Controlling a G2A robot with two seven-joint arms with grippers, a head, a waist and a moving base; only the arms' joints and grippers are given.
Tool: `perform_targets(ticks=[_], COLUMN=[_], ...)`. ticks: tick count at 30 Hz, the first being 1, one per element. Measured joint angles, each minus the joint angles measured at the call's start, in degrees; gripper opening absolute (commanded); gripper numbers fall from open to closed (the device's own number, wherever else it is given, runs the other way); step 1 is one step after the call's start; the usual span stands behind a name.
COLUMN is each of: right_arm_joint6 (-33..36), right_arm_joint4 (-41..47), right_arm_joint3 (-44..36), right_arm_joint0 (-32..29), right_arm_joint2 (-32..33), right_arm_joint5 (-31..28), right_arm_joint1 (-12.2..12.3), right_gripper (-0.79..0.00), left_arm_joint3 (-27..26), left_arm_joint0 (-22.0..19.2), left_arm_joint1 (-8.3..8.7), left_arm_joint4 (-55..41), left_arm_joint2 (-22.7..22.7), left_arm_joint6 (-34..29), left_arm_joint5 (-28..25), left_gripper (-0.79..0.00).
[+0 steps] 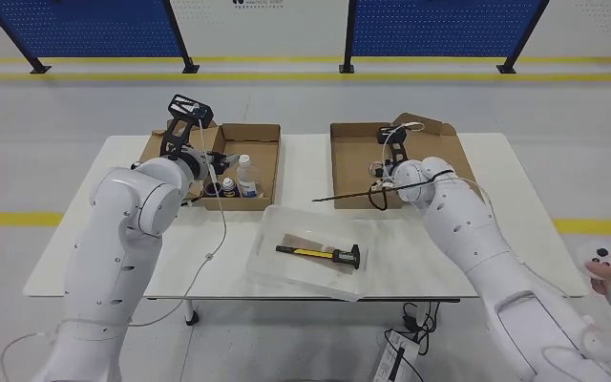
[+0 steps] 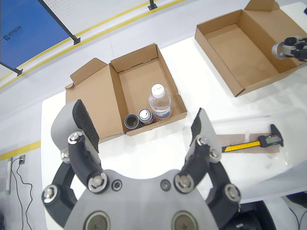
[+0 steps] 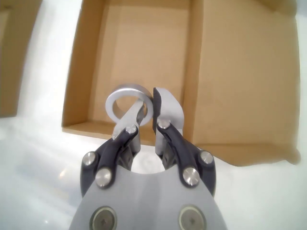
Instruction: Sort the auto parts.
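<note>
Right gripper (image 3: 150, 102) pinches a metal ring (image 3: 109, 106) (finger hides its rim); left gripper (image 2: 139, 108) gapes.

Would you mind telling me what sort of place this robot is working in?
Probably a robot test bay in an industrial hall: blue perforated partition panels on stands, yellow floor lines, and a white table set with cardboard sorting boxes.

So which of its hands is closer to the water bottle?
Left. The left gripper hangs open above the side of the box holding the water bottle; the right gripper, shut on a metal ring, is at the other box, farther off.
</note>
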Motion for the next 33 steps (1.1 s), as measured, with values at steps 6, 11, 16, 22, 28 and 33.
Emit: perform_targets(ticks=[6,11,16,22,28,33], right_arm_joint6=[-1.39,-1.42,-1.41,-1.85,-0.76,0.02], right_arm_joint4=[1.71,1.75,1.75,1.76,2.16,2.78], right_arm_joint3=[4.79,4.91,4.90,4.38,6.90,10.32], right_arm_joint0=[2.22,2.27,2.27,0.47,0.96,2.19], right_arm_joint2=[-1.65,-1.68,-1.67,-1.62,-2.91,-4.02], right_arm_joint5=[-1.31,-1.40,-1.40,-2.38,-3.00,-3.25], right_arm_joint1=[-2.02,-2.06,-2.06,-2.25,-3.60,-5.02], right_gripper=[-0.785,-0.785,-0.785,-0.785,-0.785,-0.785], left_arm_joint3=[0.00,0.00,0.00,0.00,0.00,0.00], left_arm_joint0=[0.00,0.00,0.00,0.00,0.00,0.00], left_arm_joint1=[0.00,0.00,0.00,0.00,0.00,0.00], left_arm_joint4=[0.00,0.00,0.00,0.00,0.00,0.00], left_arm_joint2=[0.00,0.00,0.00,0.00,0.00,0.00], left_arm_joint6=[0.00,0.00,0.00,0.00,0.00,0.00], left_arm_joint5=[0.00,0.00,0.00,0.00,0.00,0.00], left_gripper=[0.000,0.000,0.000,0.000,0.000,0.000])
